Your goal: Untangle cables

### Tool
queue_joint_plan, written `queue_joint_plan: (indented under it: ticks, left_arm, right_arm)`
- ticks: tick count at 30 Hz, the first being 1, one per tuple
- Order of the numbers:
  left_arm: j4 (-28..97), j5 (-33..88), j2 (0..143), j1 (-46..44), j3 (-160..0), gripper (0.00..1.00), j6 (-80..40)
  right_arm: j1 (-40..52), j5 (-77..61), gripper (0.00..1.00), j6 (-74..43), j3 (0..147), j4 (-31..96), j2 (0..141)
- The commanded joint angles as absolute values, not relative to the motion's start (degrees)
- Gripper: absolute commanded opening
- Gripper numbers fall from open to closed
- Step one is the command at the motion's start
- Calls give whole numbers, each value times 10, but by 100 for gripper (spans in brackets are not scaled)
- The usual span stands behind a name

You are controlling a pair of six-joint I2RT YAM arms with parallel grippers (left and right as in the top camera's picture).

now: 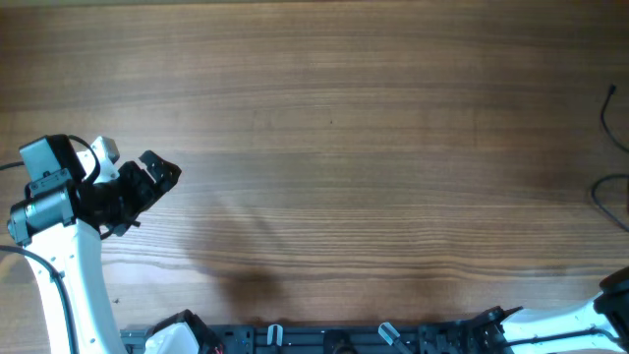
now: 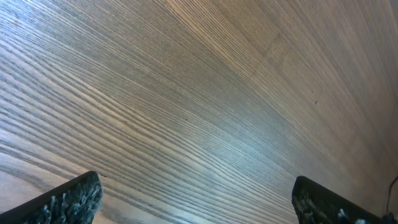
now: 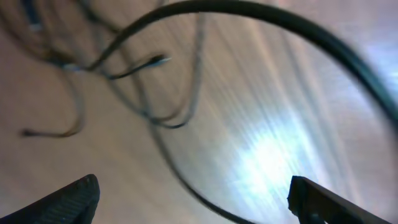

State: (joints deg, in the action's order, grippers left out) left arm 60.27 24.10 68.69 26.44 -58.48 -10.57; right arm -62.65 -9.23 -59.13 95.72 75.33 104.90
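Right, working outward from the base as I see it on my screens.

Base rail: a dark rail with black fittings runs along the near edge of the table, between the two arms.

Left arm: a white link rises from the near left corner, with the dark wrist unit above it.

Left gripper: spread wide and holding nothing. Its own camera shows a dark fingertip in each lower corner, with only wood grain between them. Overhead, it sits over the left side of the table, pointing toward the middle.

Right arm: only a white link shows, at the near right corner.

Right gripper: also wide apart and empty, with a fingertip low in each corner of its wrist view. I cannot find it in the overhead view.

Table: brown wood, with the grain running left to right.

Cables: thin dark strands at the far right edge overhead, partly cut off by the frame and well apart from the left gripper. The right wrist camera shows them blurred, looping loosely on the wood ahead of its fingers, with at least two small cable ends showing.

Dark arc: a thicker-looking curve sweeps across the top of that view, too blurred for me to say what it belongs to.
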Motion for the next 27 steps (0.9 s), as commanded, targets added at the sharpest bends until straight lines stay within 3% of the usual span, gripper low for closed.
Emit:
queue_joint_plan:
  ticks: [1,4,7,10,12,14,16,18,20,21,23,27]
  left_arm:
    - [599,250,686,269,-585,100,-92]
    - [596,250,686,269,-585,100,-92]
    - [593,250,686,269,-585,100,-92]
    - [586,250,686,269,-585,100,-92]
    - [587,250,686,269,-585,100,-92]
    - [593,250,686,269,-585,100,-92]
    - [594,250,686,269,-585,100,-91]
    - [594,250,686,269,-585,100,-91]
    - [594,251,686,269,-585,98,-65]
    - [594,251,686,269,-585,92,-62]
    - [594,251,673,269,-585,86,-48]
    - [598,255,594,268,-585,87,-34]
  right_arm:
    - [-624,-30,100,-587,960,782,1056]
    - [-624,-55,100,-586,960,820,1056]
    - [-622,-172,100,-497,960,840,1056]
    - [-583,-350,95,-302,960,755,1056]
    - [-549,-344,94,-247,960,728,1056]
    - [-513,-237,31,-286,960,727,1056]
    - [-483,-174,7,-330,959,745,1056]
    - [-451,-182,4,-303,953,763,1056]
    - [-401,-293,5,-105,952,768,1056]
    - [-378,-343,9,-25,952,774,1055]
    - [-317,-309,11,5,952,774,1036]
    - [-201,-282,18,59,952,768,928]
